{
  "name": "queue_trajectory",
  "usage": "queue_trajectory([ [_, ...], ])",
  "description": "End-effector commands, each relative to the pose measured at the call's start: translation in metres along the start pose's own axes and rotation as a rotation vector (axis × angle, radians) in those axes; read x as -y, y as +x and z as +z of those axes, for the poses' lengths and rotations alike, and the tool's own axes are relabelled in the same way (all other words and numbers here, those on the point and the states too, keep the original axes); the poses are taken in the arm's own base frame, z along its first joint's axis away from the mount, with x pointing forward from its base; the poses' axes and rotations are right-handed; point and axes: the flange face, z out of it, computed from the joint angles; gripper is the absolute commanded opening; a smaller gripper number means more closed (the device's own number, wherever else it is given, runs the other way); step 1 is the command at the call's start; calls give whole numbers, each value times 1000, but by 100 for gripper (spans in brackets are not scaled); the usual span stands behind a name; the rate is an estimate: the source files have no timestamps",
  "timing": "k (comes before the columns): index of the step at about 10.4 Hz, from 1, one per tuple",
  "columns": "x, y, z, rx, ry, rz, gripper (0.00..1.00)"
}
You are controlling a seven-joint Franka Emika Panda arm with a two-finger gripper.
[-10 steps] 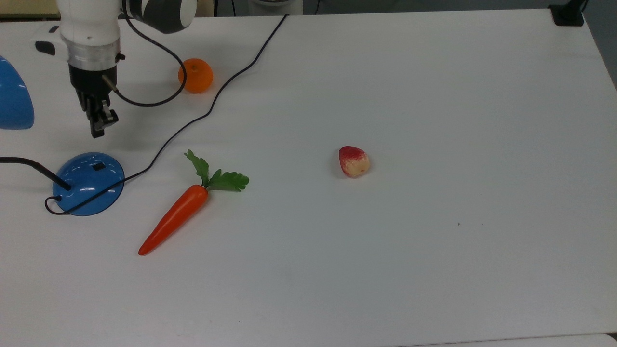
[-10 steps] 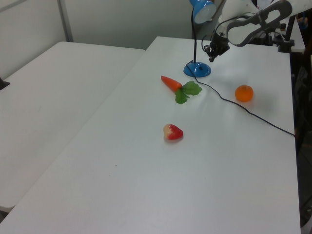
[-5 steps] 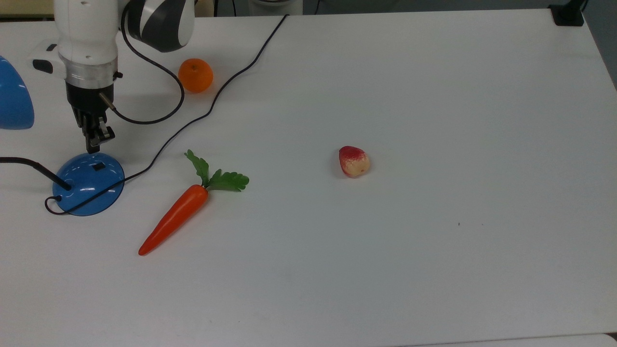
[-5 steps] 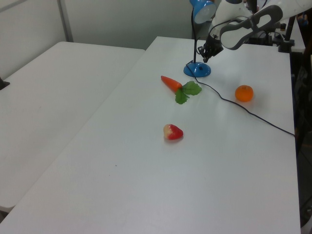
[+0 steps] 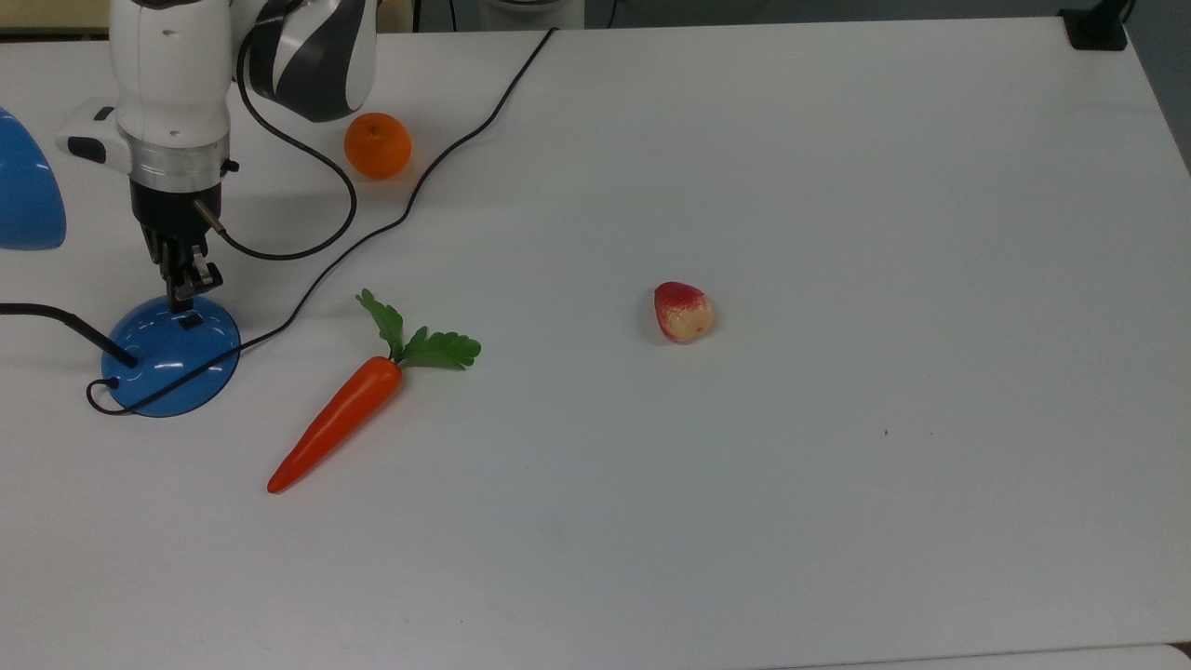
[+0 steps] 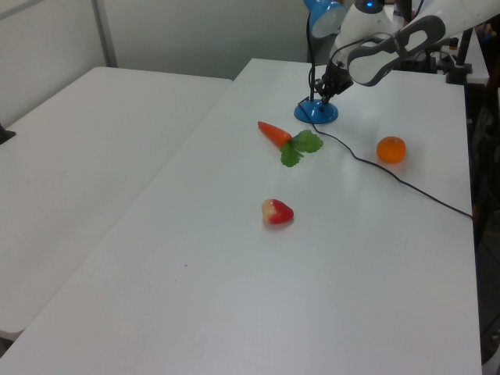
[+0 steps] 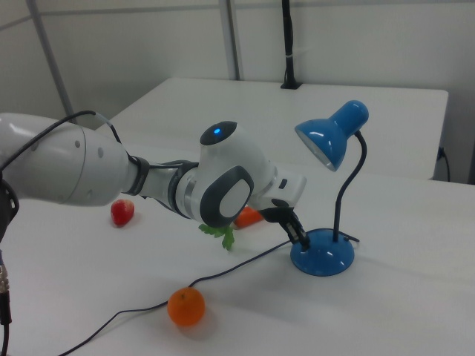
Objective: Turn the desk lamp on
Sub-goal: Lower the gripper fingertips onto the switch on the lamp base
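White desk [image 5: 744, 512] is seen with a carrot [image 5: 340, 419], an orange [image 5: 377, 145] and a strawberry [image 5: 683, 312] on it. The desk lamp [image 7: 323, 251] is stood near the top view's left edge. Its shiny round base looks hard and slippery, so it should not be grabbed; only the small black switch [image 5: 191, 321] needs to be pushed. The pincer [image 5: 182, 287] is pressed together, with nothing held. Since a second ago it has been lowered to just above the switch.
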Motion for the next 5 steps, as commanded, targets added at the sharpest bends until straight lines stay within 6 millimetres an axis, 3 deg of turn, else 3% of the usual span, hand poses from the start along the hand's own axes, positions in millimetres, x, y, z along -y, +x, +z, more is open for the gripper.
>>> queue_trajectory([
  [1,6,-1,10,-15,-10,7,0],
  [5,7,9,14,-33,-13,17,0],
])
